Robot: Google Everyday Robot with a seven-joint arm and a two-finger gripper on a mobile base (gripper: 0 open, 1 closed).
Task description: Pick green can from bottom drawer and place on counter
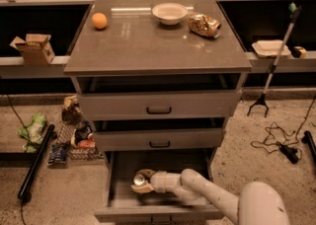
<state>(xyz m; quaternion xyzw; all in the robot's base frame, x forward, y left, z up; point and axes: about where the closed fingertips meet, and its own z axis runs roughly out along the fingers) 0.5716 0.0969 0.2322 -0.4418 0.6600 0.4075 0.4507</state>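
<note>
The green can point(139, 181) lies tilted in the open bottom drawer point(116, 197), its silver lid facing up toward the camera. My gripper point(143, 182) reaches into the drawer from the lower right, and its fingers point(144, 173) are closed around the can near the drawer's left side. The white arm point(207, 194) runs across the drawer's front right. The counter point(148, 41) is the glossy grey-brown top above the three drawers.
On the counter stand an orange ball point(99, 20), a white bowl point(169, 13) and a gold-brown packet point(204, 24). The two upper drawers point(159, 104) hang slightly open above the bottom one. Clutter point(74, 135) lies on the floor at left, and a grabber stick point(274, 66) and cables at right.
</note>
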